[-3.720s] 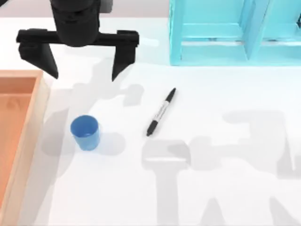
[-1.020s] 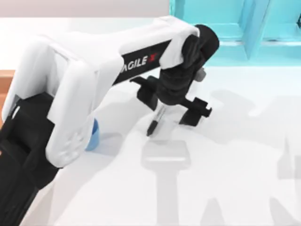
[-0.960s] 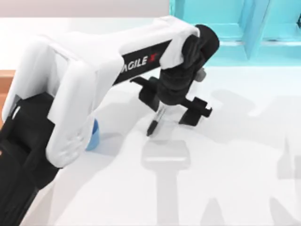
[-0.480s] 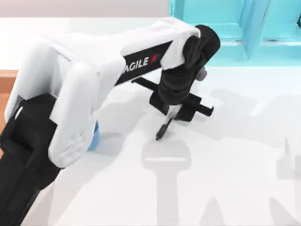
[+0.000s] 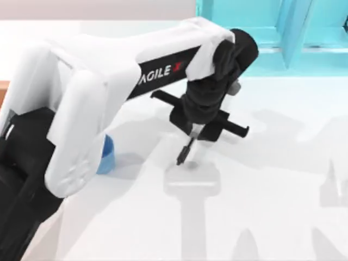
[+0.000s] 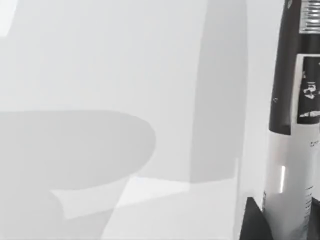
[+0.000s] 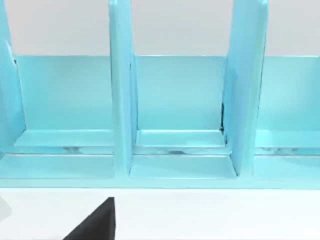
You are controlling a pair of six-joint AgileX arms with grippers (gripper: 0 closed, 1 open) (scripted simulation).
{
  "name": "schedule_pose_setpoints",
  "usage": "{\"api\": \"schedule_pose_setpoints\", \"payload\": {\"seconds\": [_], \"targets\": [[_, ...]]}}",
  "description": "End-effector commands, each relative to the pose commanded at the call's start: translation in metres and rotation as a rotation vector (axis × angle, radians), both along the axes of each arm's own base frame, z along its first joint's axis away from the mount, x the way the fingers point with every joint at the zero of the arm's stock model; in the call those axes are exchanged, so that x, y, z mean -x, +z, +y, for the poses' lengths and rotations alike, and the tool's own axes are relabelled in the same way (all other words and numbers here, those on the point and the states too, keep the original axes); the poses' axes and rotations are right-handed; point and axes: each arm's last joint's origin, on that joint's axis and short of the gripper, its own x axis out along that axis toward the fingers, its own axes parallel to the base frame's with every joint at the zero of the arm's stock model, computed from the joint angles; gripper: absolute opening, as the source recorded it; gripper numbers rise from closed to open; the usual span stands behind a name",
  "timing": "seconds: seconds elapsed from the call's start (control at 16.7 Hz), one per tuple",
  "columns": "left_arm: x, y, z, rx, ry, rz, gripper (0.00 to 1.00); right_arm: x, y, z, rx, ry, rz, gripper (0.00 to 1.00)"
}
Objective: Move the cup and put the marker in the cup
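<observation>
Top view: the left arm (image 5: 109, 87) reaches from the lower left across the table (image 5: 272, 206) toward the middle, its white links covering most of the left half. Its gripper (image 5: 197, 130) hangs over mid-table with the fingers closed on the marker (image 5: 186, 150), which pokes out below them, tilted, dark tip pointing down and to the left, just above the white surface. Whether the tip touches the table cannot be told. The cup (image 5: 106, 155) stands upright to the left of the marker, well apart from it, mostly hidden behind the arm's elbow so that a blue sliver is all that shows. A teal shelf (image 5: 272, 38) stands along the far edge on the right side.

Left wrist view: the marker (image 6: 295, 125) runs close past the camera, black section above a white-grey printed barrel, with a dark finger (image 6: 252, 222) beside it.

Right wrist view: the shelf (image 7: 165, 110) faces the camera with its upright dividers, and a black finger (image 7: 97, 222) juts in at the edge; I cannot tell whether the right gripper is apart or together
</observation>
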Motion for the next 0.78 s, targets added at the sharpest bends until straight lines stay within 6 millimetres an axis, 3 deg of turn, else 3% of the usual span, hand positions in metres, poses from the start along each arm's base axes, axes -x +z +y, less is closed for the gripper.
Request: {"api": "schedule_pose_setpoints", "payload": {"seconds": [0.24, 0.42, 0.54, 0.78], "targets": [[0.033, 0.053, 0.005, 0.030, 0.010, -0.029, 0.00, 0.000, 0.000, 0.000, 0.000, 0.000, 0.000, 1.00], [0.065, 0.073, 0.002, 0.022, -0.009, -0.018, 0.00, 0.000, 0.000, 0.000, 0.000, 0.000, 0.000, 1.00], [0.079, 0.082, 0.003, 0.010, -0.005, -0.013, 0.00, 0.000, 0.000, 0.000, 0.000, 0.000, 0.000, 1.00], [0.079, 0.083, 0.003, 0.009, 0.001, -0.013, 0.00, 0.000, 0.000, 0.000, 0.000, 0.000, 0.000, 1.00]]}}
